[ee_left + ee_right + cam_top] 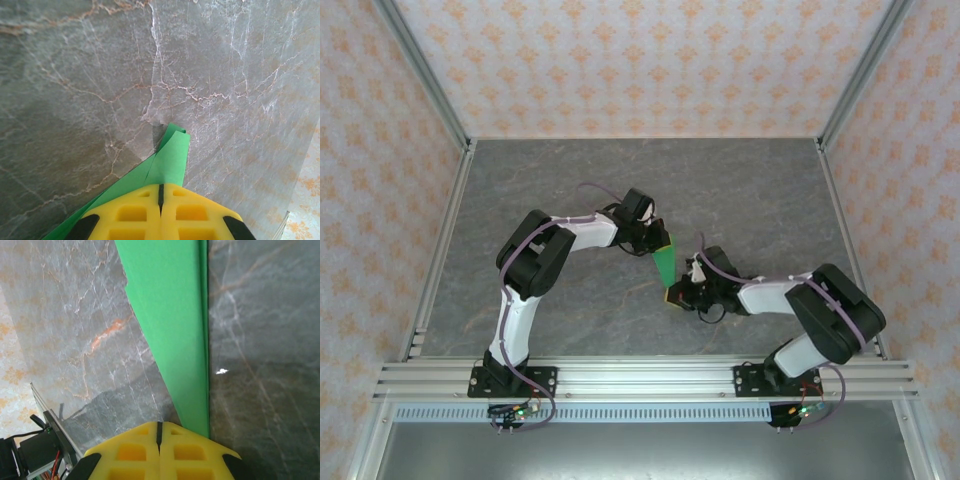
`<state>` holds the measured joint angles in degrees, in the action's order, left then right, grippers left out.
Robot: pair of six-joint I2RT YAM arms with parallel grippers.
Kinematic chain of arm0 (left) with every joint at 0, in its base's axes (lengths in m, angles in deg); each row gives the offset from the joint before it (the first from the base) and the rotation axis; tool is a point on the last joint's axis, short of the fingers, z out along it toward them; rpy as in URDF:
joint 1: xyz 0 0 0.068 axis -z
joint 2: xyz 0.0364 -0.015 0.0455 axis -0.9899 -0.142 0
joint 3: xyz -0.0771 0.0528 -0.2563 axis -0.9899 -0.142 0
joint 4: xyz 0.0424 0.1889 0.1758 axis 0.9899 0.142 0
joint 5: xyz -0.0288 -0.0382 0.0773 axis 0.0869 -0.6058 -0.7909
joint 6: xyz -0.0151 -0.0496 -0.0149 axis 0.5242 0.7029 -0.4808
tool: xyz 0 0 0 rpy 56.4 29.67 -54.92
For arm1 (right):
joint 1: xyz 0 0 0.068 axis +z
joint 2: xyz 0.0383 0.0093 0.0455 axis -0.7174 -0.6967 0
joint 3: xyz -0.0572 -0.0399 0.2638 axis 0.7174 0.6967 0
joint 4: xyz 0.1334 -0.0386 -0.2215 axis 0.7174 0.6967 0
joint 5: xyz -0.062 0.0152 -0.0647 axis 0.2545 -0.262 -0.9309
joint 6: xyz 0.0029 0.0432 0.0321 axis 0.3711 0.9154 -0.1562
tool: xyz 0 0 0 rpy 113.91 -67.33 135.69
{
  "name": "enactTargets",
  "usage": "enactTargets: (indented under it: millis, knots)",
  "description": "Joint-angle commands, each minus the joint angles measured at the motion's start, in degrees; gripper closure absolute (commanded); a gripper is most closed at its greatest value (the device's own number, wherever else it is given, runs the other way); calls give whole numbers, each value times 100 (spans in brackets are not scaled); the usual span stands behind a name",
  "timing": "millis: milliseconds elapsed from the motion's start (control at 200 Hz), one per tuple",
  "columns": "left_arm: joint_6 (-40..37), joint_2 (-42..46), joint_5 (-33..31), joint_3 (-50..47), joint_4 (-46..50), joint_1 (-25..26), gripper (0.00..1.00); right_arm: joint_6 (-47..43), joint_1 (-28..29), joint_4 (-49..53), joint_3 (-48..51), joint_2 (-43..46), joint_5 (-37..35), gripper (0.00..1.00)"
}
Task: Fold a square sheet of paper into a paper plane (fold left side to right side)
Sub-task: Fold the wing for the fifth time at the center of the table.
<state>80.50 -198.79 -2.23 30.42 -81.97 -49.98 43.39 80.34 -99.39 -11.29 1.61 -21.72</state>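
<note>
left tool [655, 240]: fingers pressed together over the far end, pinch unclear | paper plane [665, 262]: slim folded green strip, mid-desk [520, 200], between both tools; likely light, limp, slippery on stone; best taken at the stiffer layered crease | right tool [682, 290]: pressed together at the near end

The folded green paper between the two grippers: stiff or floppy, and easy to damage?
The paper plane probably holds its shape lengthwise: its layers run straight between the left gripper and right gripper. Likely very light, being thin. Its tip is curled, so it probably crumples easily.
</note>
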Motion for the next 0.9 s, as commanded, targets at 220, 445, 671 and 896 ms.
enactTargets:
  millis: [220,445,671,896]
  knots:
    - [-106,-389,-782,-279,748,-101,100,-92,-57,1348,-168,1102,-55,94]
    - [-112,-350,-763,-274,736,-95,100,-202,-626,1215,-467,906,69,94]
    - [-102,-324,-757,-279,738,-96,100,113,-622,134,-710,-114,362,95]
    - [-100,-326,-759,-262,742,-100,100,-94,-398,483,-745,-505,302,95]
